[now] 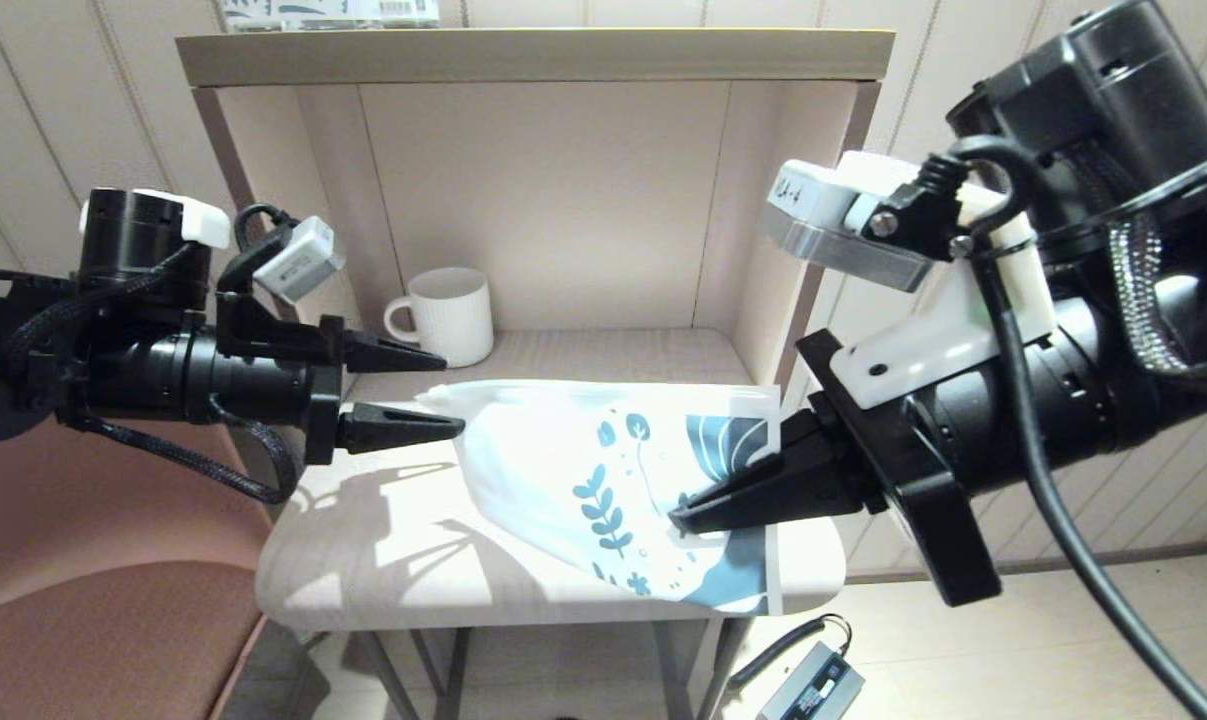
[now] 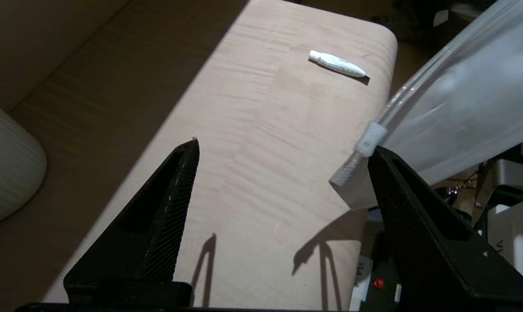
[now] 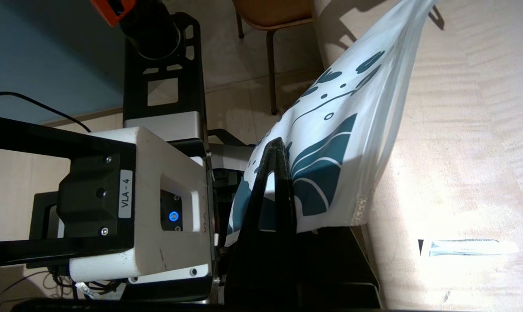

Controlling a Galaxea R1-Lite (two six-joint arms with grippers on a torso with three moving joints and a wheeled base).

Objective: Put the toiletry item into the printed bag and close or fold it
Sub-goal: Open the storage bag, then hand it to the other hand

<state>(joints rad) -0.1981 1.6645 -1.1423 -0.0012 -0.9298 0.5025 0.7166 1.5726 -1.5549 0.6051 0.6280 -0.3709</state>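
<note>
Your printed bag (image 1: 603, 480) hangs above the table (image 1: 363, 560), pinched at its leafy end by the right gripper (image 1: 683, 520). The toiletry tube (image 2: 337, 64) lies on the tabletop under it, near the front edge. Your left gripper (image 1: 448, 392) gapes wide beside the bag's zipper slider (image 2: 368, 139), nearer the mouth.

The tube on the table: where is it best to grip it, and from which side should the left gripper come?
Probably across the middle of the tube, coming from above. It lies flat on the bare table, so only its sides offer the open left gripper a hold. The right gripper holds the bag raised above it, so go in low.
</note>
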